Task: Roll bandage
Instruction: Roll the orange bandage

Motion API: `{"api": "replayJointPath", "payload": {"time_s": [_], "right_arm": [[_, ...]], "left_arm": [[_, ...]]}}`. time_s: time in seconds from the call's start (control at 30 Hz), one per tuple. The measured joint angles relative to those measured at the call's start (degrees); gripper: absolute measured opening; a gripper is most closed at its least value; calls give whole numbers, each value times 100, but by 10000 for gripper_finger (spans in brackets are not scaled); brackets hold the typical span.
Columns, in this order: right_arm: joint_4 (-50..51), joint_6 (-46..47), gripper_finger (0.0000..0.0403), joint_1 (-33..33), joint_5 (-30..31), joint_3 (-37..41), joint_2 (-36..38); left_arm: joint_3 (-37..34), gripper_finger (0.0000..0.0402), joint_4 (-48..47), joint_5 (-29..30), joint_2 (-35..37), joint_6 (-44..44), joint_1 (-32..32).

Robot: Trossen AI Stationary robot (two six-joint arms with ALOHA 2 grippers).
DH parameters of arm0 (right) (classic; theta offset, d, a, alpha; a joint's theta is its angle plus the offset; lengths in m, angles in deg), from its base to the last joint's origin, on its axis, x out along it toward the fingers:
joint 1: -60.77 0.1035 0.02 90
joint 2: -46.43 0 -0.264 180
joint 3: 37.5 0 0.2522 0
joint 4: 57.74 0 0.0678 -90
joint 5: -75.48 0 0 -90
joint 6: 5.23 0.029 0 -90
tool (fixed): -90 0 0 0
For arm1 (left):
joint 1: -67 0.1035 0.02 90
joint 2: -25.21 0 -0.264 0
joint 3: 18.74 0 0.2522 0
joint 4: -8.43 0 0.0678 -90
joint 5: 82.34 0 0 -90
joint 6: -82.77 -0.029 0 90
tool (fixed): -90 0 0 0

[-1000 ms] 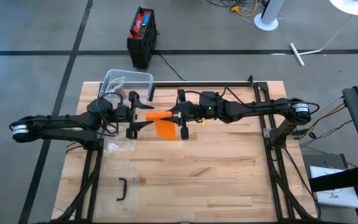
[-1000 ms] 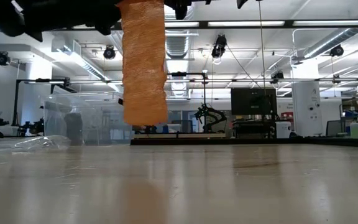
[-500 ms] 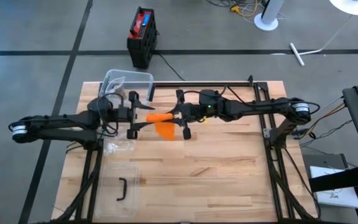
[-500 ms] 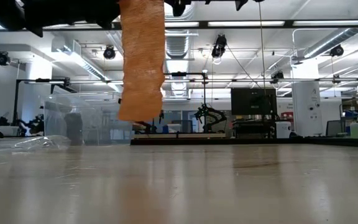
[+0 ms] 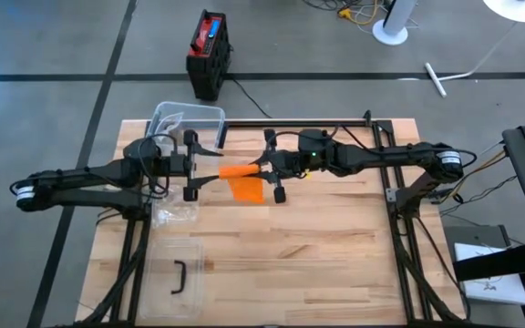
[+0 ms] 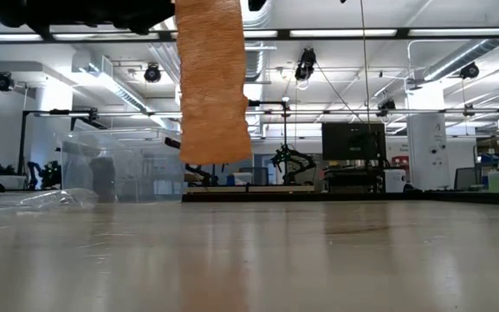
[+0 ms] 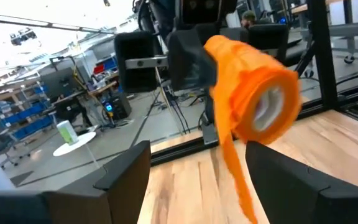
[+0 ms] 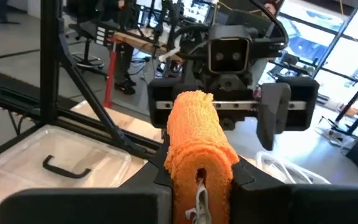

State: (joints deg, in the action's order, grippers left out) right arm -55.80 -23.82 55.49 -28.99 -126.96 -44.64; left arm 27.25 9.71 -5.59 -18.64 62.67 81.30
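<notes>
Mid-roll: the right gripper [image 8: 199, 180] pinches the orange bandage [image 5: 236, 171] aloft, tail hanging. The left gripper [image 7: 194, 180], fingers spread, probably must take the roll's far end next.

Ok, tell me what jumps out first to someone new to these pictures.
The bright orange bandage roll, held up over the middle of the table, pinched in the shut right gripper. Its loose tail hangs straight down, its end clear of the tabletop. The left gripper faces the roll, fingers spread open, one fingertip right at its end.
</notes>
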Motion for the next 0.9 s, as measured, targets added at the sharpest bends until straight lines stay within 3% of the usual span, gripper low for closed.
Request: {"api": "replayJointPath", "payload": {"time_s": [0.23, 0.57, 0.9], "right_arm": [[3, 139, 48, -84, 573, 11, -68], [-48, 13, 48, -214, 356, 5, -184], [-16, 61, 48, -214, 409, -100, -291]], "left_arm": [[-2, 253, 76, -370, -119, -21, -17], [-10, 256, 99, -381, -130, -19, -26], [-4, 283, 312, -239, -458, -18, -26]]}}
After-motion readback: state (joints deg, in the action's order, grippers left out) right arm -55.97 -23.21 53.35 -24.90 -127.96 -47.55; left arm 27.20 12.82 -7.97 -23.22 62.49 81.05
